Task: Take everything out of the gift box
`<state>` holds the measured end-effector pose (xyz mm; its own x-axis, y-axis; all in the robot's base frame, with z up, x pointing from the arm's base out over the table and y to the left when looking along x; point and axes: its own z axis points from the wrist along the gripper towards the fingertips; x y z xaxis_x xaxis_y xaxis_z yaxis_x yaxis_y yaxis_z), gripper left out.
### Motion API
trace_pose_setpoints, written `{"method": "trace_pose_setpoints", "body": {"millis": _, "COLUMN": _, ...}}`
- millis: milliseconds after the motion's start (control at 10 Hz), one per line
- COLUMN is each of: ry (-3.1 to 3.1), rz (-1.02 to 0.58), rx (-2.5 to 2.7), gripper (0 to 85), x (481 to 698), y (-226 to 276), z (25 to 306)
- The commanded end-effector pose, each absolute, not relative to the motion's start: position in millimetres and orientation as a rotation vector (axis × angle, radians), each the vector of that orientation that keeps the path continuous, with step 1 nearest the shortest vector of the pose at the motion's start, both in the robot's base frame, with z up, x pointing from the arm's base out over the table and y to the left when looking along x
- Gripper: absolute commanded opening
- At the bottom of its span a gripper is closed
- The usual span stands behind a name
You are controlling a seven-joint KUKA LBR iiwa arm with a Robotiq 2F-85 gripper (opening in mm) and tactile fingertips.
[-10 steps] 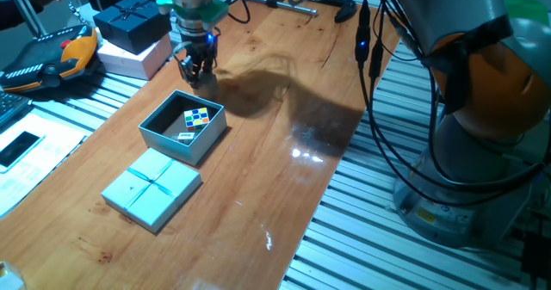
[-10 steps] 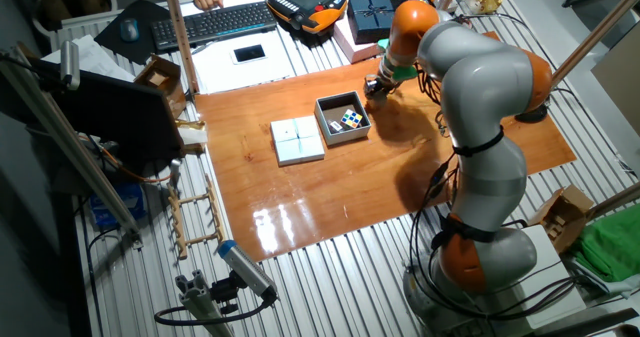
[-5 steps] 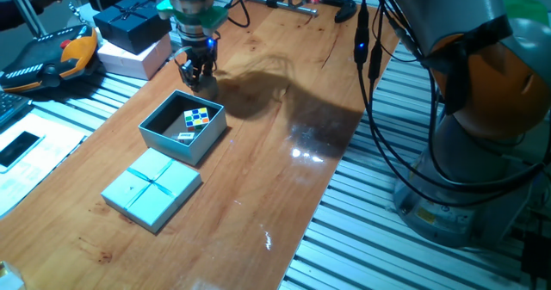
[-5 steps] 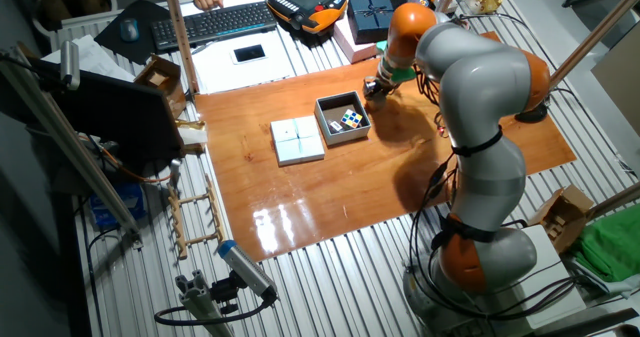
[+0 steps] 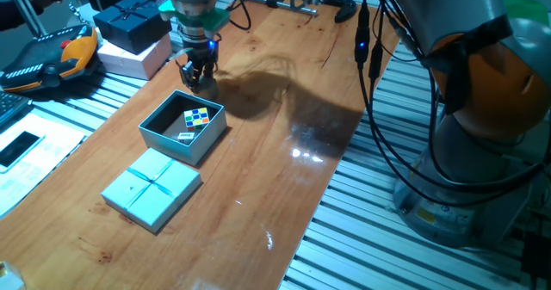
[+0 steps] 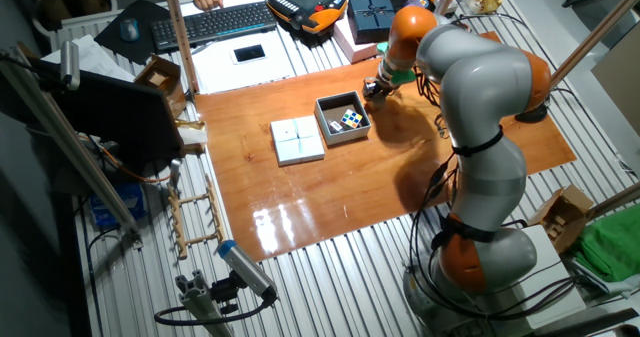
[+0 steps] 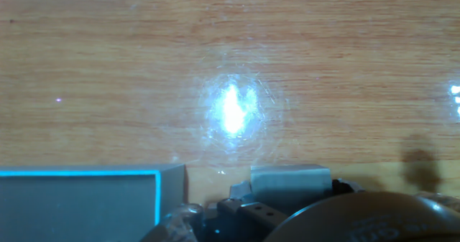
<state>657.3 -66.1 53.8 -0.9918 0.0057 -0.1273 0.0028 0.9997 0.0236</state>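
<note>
The gripper (image 5: 195,73) hangs low over the table (image 5: 284,109), fingers pointing down; whether they are apart or together I cannot tell. Just in front of it toward the camera sits the open box (image 5: 183,126), square, with one corner pointing at the gripper. Inside lie the cube (image 5: 198,117) and a small block (image 5: 185,136). The lid (image 5: 151,188) lies flat just in front of the box, nearer the camera.

The table (image 5: 258,161) is varnished wood, glossy enough to throw white glare. The gift box (image 5: 183,126) and its lid (image 5: 151,188) look like matt pale blue cardboard. The puzzle cube (image 5: 198,118) shines like smooth plastic. The arm (image 6: 470,87) has glossy painted shells.
</note>
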Motion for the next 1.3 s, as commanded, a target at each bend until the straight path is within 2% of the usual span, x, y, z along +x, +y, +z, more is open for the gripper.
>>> {"method": "trace_pose_setpoints", "body": {"millis": 0, "ry": 3.018, "rz": 0.035, "rx": 0.004, "gripper": 59.0, "x": 657.6, "y": -66.5, "z": 55.4}}
{"method": "trace_pose_setpoints", "body": {"millis": 500, "ry": 3.069, "rz": 0.033, "rx": 0.113, "gripper": 58.0, "x": 650.3, "y": -65.3, "z": 109.6}}
{"method": "trace_pose_setpoints", "body": {"millis": 800, "ry": 3.079, "rz": -0.017, "rx": 0.254, "gripper": 55.3, "x": 633.1, "y": -43.4, "z": 138.0}}
{"method": "trace_pose_setpoints", "body": {"millis": 1200, "ry": 3.032, "rz": -0.072, "rx": 0.525, "gripper": 55.0, "x": 610.7, "y": -9.5, "z": 149.9}}
